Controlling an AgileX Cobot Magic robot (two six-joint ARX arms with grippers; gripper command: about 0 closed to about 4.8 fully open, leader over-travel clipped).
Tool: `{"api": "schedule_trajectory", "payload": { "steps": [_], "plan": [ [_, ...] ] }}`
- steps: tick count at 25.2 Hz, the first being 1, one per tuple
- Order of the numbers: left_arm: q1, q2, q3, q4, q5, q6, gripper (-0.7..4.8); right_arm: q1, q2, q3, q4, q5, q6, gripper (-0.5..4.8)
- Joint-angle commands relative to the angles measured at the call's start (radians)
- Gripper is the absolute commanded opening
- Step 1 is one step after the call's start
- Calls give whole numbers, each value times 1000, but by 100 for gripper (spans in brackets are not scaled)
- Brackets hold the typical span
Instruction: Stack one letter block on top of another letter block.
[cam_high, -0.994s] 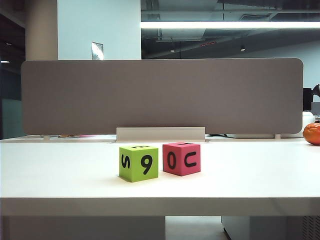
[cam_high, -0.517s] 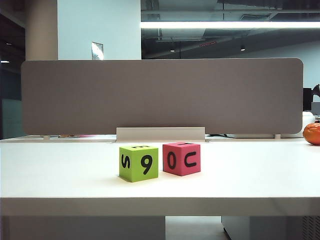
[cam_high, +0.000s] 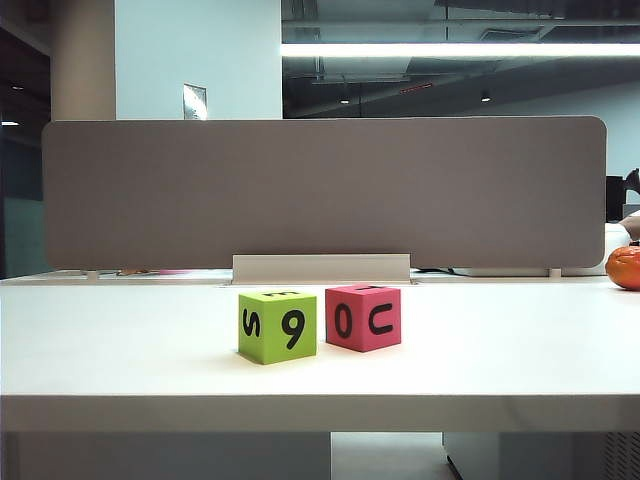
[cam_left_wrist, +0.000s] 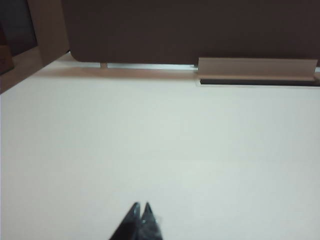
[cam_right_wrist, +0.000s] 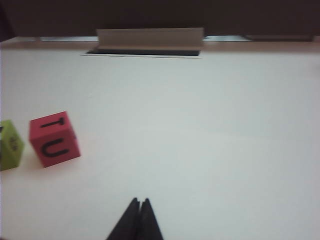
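Left claw (cam_left_wrist: 140, 206): fingertips pressed together, gripping nothing, poised above bare white desk (cam_left_wrist: 150, 140) with neither block in its wrist view. Right claw (cam_right_wrist: 139, 201): likewise closed and empty, above the desk, well apart from both blocks. Green block (cam_high: 277, 326): lime-green foam cube showing "S" and "9", resting on the desk about midway between its left and right edges, nearer the front edge than the back. Red block (cam_high: 363, 317): pink-red cube showing "0" and a sideways "U", just beside the green block on its right, with a narrow gap between them. Grey divider panel (cam_high: 320, 190): upright along the back edge. Orange object (cam_high: 624, 267): at the far right edge.
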Motion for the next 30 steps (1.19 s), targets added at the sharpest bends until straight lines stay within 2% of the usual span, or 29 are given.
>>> {"api": "schedule_trajectory", "payload": {
  "steps": [1,7,13,16,18,20,21,25,30],
  "plan": [
    [0,1,3,-26,5,-3,-6,2,-2,-6,5,-83,1,-1],
    [0,1,3,-56,36,-3,-6,2,-2,-6,4,-239,2,-1],
    [0,1,3,-56,97,-3,-6,2,-2,-6,5,-310,2,-1],
    [0,1,3,-53,183,-3,-6,2,-2,-6,5,-311,17,-1],
    [0,1,3,-23,307,-3,-6,2,-2,-6,4,-311,21,-1],
    [0,1,6,4,359,-4,-6,2,-2,-6,4,-309,20,-1],
    [0,1,9,39,389,-31,-6,2,-2,-6,4,-307,20,-1],
    [0,1,34,84,391,-112,-6,2,-2,-6,4,-307,20,-1],
    [0,8,106,86,399,-131,-6,2,-2,-6,4,-307,20,-1]
  ]
}}
